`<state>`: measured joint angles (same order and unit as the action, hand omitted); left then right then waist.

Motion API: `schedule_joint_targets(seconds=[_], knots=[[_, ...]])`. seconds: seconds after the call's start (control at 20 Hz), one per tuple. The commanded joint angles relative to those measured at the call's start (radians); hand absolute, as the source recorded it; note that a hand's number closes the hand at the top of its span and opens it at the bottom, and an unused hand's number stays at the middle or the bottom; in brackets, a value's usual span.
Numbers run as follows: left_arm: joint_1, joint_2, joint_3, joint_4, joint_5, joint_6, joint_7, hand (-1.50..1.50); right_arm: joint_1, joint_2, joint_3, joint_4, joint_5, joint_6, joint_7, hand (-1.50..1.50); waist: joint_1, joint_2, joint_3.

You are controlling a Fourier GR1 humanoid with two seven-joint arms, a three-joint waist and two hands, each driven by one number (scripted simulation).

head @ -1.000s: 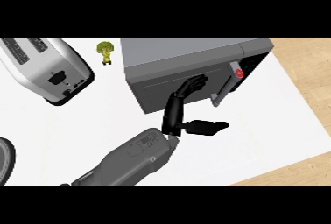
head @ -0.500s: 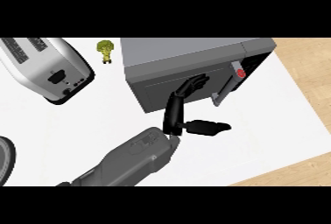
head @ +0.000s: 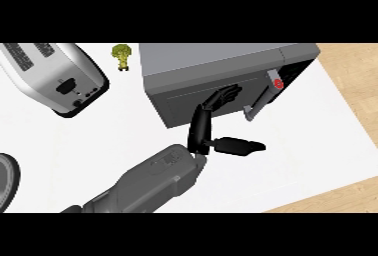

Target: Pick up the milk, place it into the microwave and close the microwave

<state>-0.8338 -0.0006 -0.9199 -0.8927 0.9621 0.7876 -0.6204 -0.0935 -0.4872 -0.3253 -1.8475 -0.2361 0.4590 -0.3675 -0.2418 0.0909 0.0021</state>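
Milk is nowhere I can see; microwave (head: 221, 75) door stands nearly closed under my one visible hand (head: 203, 125).
I see the grey forearm (head: 148, 182) rising from the lower edge, fingers (head: 221, 97) straight against the door's front (holding nothing), thumb (head: 238, 146) jutting right. Toaster (head: 55, 75) sits left.

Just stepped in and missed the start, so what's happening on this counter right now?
One grey forearm reaches in from the lower edge, and its black hand has straight fingers laid against the door of the grey box-shaped microwave, thumb sticking out sideways. The door looks shut or nearly so. No milk is visible. A silver toaster and a small green figure stand to the left on the white counter.
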Motion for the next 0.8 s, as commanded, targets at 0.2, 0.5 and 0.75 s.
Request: schedule_joint_targets(seconds=[0.2, 0.5, 0.75], knots=[[-0.075, 0.001, 0.080, 0.087, 0.057, 0.019, -0.015, -1.50, -0.023, 0.031, 0.027, 0.104, -0.155, 0.064, 0.048, -1.50, -0.014, 0.012, -0.002], [-0.061, 0.001, 0.069, 0.099, 0.075, 0.004, -0.060, -1.50, -0.060, 0.002, 0.012, 0.166, -0.211, 0.094, 0.072, -1.50, -0.017, 0.012, -0.002], [-0.066, 0.001, 0.074, 0.118, 0.101, 0.000, -0.063, -1.50, -0.095, -0.030, -0.010, 0.202, -0.255, 0.120, 0.081, -1.50, -0.023, 0.010, -0.002]])
